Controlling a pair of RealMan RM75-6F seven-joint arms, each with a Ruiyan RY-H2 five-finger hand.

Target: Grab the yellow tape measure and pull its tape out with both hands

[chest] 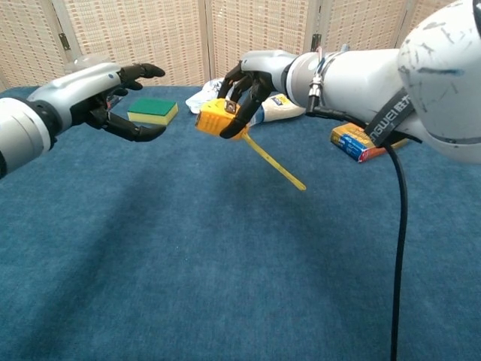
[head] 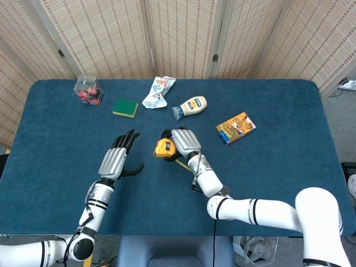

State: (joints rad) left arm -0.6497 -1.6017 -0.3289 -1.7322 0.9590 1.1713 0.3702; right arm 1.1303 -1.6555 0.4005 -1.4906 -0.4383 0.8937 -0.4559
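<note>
Above the blue tabletop (head: 289,167), my right hand (chest: 248,79) is gripping the yellow plastic tape measure (chest: 213,117); my left hand (chest: 120,101) is hanging open beside it. I am aiming to bring my left hand in to the tape measure, then pull its tape out with both hands.

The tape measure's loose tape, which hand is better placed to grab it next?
Probably the left hand: it is open, empty and beside the yellow tape measure. The right hand already grips the case, with the tape hanging out below.
</note>
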